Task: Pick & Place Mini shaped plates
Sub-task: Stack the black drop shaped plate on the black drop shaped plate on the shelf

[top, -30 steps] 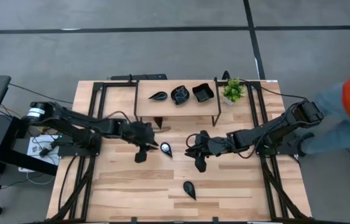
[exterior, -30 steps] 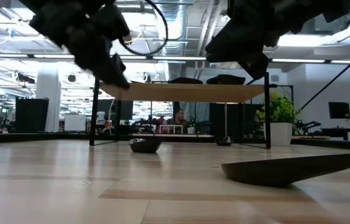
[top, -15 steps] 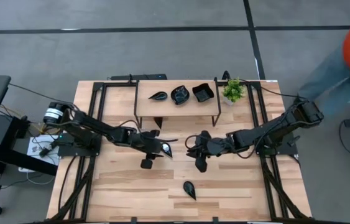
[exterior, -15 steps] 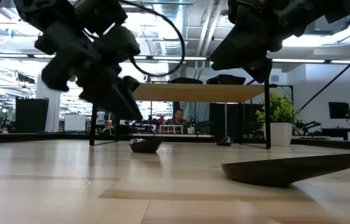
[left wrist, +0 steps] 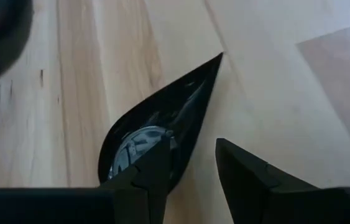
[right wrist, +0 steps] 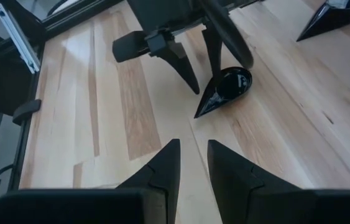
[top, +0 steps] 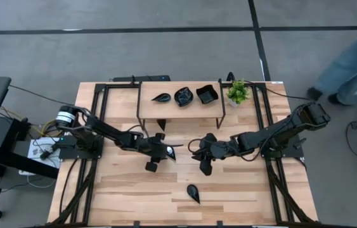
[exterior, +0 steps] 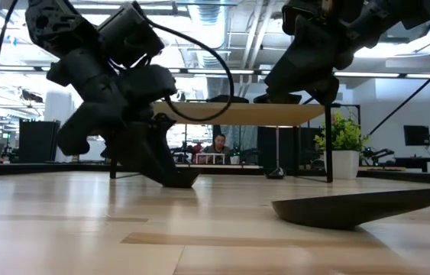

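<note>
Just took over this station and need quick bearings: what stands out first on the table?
The left gripper is down at a teardrop dish mid-table, its fingers open astride the rim. The right gripper hangs nearby, holding nothing. Three more dishes sit on the raised shelf beside a potted plant.

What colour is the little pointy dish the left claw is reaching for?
Shiny black. The teardrop dish shows best in the left wrist view, by the left claw.

6 black mini plates (top: 184, 96), 1 potted plant (top: 237, 92), 2 arms (top: 102, 132).
</note>
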Controlling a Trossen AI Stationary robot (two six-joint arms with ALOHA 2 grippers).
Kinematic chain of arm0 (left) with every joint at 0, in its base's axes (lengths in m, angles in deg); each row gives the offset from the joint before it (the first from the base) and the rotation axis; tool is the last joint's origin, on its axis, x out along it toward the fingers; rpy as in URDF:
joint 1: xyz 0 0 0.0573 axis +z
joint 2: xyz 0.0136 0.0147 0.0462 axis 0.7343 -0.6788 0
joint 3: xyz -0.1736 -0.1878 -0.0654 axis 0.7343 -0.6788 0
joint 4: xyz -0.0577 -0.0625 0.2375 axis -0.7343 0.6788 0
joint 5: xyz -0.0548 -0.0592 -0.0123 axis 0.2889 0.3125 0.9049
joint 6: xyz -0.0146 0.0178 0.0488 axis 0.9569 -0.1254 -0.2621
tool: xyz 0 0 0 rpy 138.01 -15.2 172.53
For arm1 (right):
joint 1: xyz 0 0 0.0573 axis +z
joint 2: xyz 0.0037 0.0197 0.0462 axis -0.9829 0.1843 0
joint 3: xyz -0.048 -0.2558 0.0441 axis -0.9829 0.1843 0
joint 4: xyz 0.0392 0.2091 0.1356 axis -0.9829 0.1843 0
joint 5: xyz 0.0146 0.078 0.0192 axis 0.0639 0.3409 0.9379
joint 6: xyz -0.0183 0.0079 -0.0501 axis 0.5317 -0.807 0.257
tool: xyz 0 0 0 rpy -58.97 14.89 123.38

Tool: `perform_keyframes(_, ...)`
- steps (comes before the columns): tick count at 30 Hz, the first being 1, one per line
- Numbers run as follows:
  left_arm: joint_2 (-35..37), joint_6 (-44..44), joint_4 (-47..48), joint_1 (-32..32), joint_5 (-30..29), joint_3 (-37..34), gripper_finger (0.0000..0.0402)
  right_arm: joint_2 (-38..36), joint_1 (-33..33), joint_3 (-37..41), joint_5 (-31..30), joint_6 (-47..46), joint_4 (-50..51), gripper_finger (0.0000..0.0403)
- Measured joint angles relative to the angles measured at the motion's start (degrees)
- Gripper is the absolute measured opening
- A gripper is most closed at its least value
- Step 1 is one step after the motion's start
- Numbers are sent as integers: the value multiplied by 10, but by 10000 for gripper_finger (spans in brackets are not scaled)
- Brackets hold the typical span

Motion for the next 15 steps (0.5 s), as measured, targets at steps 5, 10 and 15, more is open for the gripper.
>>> perform_keyframes(5, -7, 1, -8, 0, -5, 0, 131, 0, 3, 0, 0, 0, 1, 77)
perform_keyframes(10, -4, 2, -14, 0, -7, 0, 131, 0, 8, 0, 0, 0, 1, 77)
perform_keyframes(15, -4, 2, -14, 0, -7, 0, 127, 0, 12, 0, 0, 0, 1, 77)
